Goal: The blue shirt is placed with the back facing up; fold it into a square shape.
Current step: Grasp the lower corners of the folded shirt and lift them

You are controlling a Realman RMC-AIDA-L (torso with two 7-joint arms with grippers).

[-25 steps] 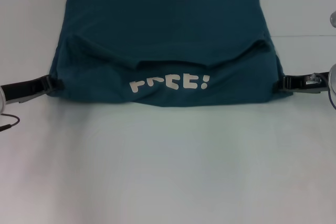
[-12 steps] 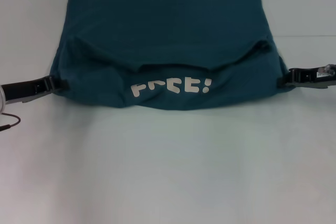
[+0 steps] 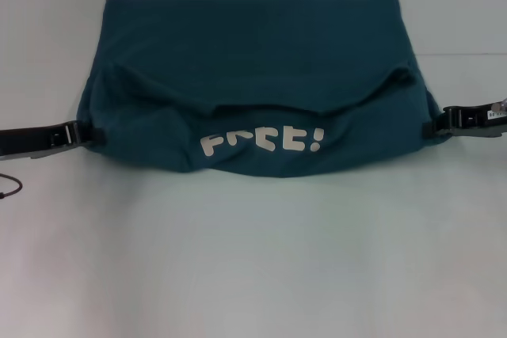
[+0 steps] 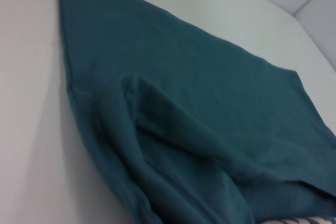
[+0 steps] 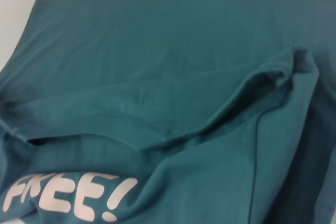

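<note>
While both pinch the blue shirt (image 3: 253,77), left end effector (image 3: 93,135) and right end effector (image 3: 429,126) are closed.

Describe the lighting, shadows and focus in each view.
Head view: soft, even light; the blue shirt casts a faint shadow on the white table; white lettering reads crisply. Left wrist view: the nearest fabric folds look soft and out of focus. Right wrist view: dark shadow inside the fold, lettering sharp.
</note>
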